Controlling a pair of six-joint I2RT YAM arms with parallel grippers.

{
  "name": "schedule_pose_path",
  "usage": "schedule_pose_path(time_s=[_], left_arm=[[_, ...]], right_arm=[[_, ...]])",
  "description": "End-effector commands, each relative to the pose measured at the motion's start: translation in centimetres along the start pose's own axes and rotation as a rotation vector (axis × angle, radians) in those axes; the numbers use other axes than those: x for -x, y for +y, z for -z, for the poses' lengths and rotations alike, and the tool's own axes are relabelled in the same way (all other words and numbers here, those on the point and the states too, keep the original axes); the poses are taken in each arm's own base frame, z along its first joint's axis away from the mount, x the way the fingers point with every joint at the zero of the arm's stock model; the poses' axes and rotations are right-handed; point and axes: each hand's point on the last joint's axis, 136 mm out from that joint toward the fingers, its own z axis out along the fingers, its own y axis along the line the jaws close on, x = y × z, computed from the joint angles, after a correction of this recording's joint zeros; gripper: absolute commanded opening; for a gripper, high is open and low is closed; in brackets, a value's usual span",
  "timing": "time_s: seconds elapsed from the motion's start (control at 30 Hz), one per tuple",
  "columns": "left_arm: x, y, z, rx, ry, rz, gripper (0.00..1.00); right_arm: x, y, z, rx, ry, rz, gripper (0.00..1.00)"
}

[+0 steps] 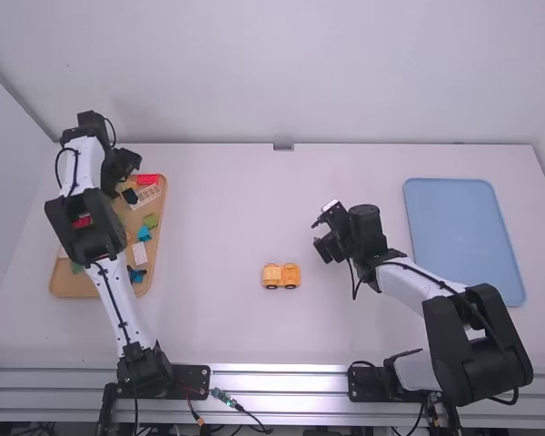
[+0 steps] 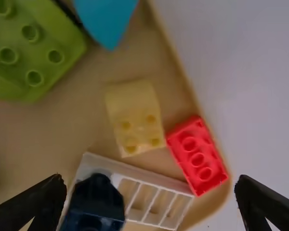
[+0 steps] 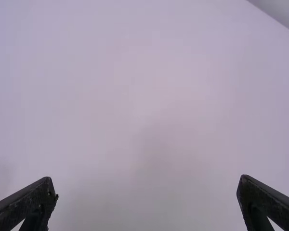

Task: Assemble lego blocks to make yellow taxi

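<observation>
Over the far end of the brick tray, my left gripper [image 1: 127,173] hangs. In the left wrist view that gripper [image 2: 149,202] stands open above a pale yellow block [image 2: 135,118], a red brick [image 2: 197,155], a white grid piece [image 2: 156,195] and a dark blue piece [image 2: 95,204]. The yellow-orange taxi part [image 1: 281,276] with dark wheels rests on the table, right of the tray. Farther right, my right gripper [image 1: 320,238] is held above the table; in the right wrist view this gripper [image 3: 147,197] is open with nothing between its fingers.
The tan tray [image 1: 73,287] at the left holds several loose bricks, among them a green brick [image 2: 31,53] and a light blue piece [image 2: 106,19]. A blue tray [image 1: 463,236] lies at the right. The left arm stretches over the tan tray.
</observation>
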Motion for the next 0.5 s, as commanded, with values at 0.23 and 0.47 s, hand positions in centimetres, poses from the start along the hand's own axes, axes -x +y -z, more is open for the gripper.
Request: schedule_pose_path(time_s=[0.23,0.47], left_arm=[[1.1,0.6,-0.6,0.028,-0.065,0.038,0.88],[1.6,0.1,-0.6,0.012,-0.088,0.035,0.9]], right_arm=[[0.2,0.0,0.2,0.0,-0.009,-0.023,0.99],[0.1,0.1,0.2,0.002,-0.006,-0.021,0.99]])
